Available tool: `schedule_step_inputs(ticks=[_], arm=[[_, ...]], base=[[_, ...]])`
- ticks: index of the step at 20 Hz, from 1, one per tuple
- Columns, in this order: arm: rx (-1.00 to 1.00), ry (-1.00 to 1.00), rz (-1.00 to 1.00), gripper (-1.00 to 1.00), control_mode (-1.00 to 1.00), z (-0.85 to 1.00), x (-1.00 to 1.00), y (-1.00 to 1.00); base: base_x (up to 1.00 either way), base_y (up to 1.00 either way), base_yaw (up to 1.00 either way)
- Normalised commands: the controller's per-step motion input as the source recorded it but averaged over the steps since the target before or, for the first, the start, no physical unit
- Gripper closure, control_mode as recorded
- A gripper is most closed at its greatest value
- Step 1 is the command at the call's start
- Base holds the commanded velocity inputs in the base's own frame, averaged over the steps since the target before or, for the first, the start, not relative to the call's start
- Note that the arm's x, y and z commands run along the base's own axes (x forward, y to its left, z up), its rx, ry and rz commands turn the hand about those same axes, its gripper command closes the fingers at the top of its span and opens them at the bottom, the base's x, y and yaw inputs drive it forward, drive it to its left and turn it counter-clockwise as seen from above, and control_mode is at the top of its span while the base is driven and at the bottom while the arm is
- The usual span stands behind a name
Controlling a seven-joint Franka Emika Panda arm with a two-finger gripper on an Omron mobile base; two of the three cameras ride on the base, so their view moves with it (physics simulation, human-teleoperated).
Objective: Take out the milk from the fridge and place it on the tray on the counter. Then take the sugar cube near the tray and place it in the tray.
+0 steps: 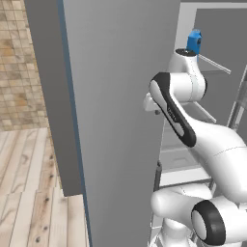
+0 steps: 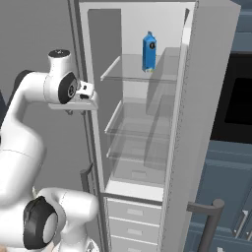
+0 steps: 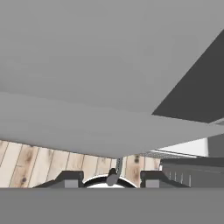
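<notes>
The gripper (image 3: 111, 177) sits high beside the open fridge door (image 1: 120, 120), its two dark fingertips (image 3: 70, 178) set well apart with nothing between them, so it stands wide and empty. From the hand camera, the door's flat grey face spreads over the fingertips, and a thin curved grey handle (image 3: 114, 173) pokes up in the gap between them, with strips of pale wooden floor (image 3: 48, 159) showing beyond the door's lower edge. In the right base view the hand reaches from the wrist toward the door's inner edge, just beside the left side of the fridge (image 2: 147, 123) opening; the fingers themselves are too small there to read.

The milk (image 2: 149, 51) is well apart from the gripper, higher than the hand and deeper inside the fridge. It stands upright on the top glass shelf (image 2: 142, 74), toward the front and about midway across the fridge's width, touching nothing but the shelf. It is a small blue gable-top carton with a folded peak and a small dark mark on its front; in the left base view its blue top (image 1: 194, 41) peeks just above the arm's wrist.

Below the milk's shelf, the fridge holds two more clear shelves, and under them pale drawers (image 2: 133, 211). To the right of the fridge are dark blue cabinets (image 2: 231, 162) with pale silver handles
</notes>
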Motion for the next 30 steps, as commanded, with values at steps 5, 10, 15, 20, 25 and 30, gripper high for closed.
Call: schedule_step_inputs(ticks=[5, 10, 15, 20, 25, 30], arm=[[0.0, 0.0, 0.0, -1.0, -1.0, -0.03, -0.06, -0.02], [0.0, -0.18, 0.0, -1.0, -1.0, 0.04, -0.34, -0.36], [0.0, -0.07, 0.0, -1.0, -1.0, 0.24, -0.53, -0.45], [0.0, -0.05, 0.0, -1.0, -1.0, 0.29, -0.35, -0.39], [0.0, -0.15, 0.0, -1.0, -1.0, 0.41, -0.13, -0.26], [0.0, -0.24, 0.0, -1.0, -1.0, 0.38, -0.07, -0.24]], base=[[0.0, 0.0, 0.0], [0.0, 0.0, 0.0], [0.0, 0.0, 0.0], [0.0, 0.0, 0.0], [0.0, 0.0, 0.0], [0.0, 0.0, 0.0]])
